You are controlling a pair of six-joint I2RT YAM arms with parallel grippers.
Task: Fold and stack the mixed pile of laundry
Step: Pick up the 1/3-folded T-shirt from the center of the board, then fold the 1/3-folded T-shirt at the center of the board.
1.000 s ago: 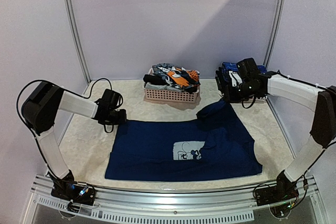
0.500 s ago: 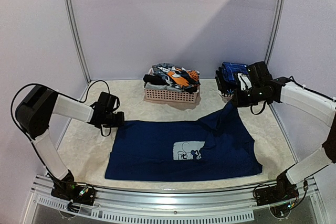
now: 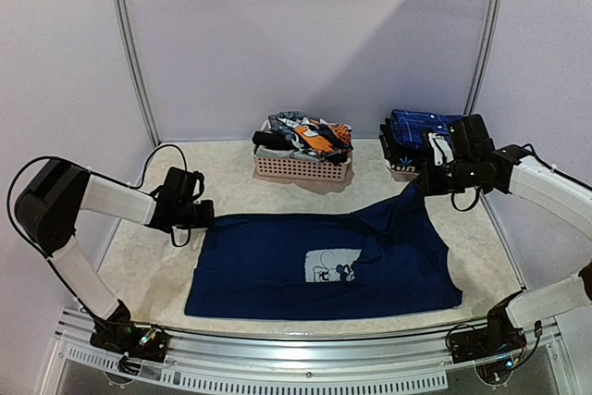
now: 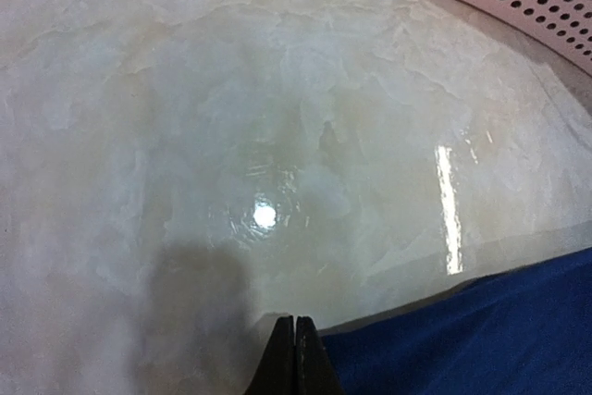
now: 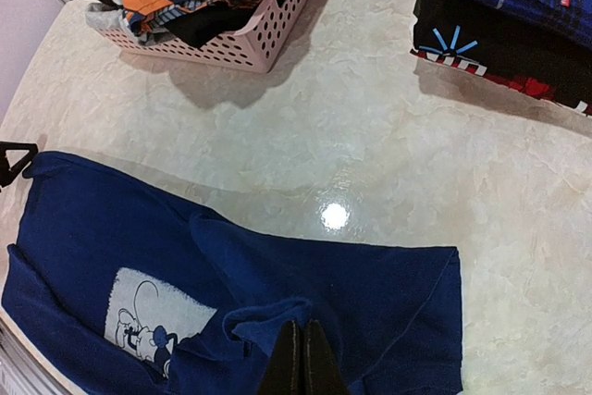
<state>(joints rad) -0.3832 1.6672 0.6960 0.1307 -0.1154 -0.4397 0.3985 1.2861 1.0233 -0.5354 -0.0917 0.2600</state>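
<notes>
Spreading the navy T-shirt (image 3: 324, 265) flat, it seems: left fingers (image 4: 280, 363) and right fingers (image 5: 314, 363) each clamp a far corner (right corner lifted off the counter (image 3: 157, 270)). Next likely needs lowering, then folding.

We see bright overhead light: round glare spots on the glossy table (image 4: 185, 90) mid-frame in both wrist views, a soft shadow lower left, left view hazy.

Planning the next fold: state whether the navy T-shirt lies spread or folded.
Navy T-shirt: mostly spread flat; right pincer holds one far corner lifted.
</notes>
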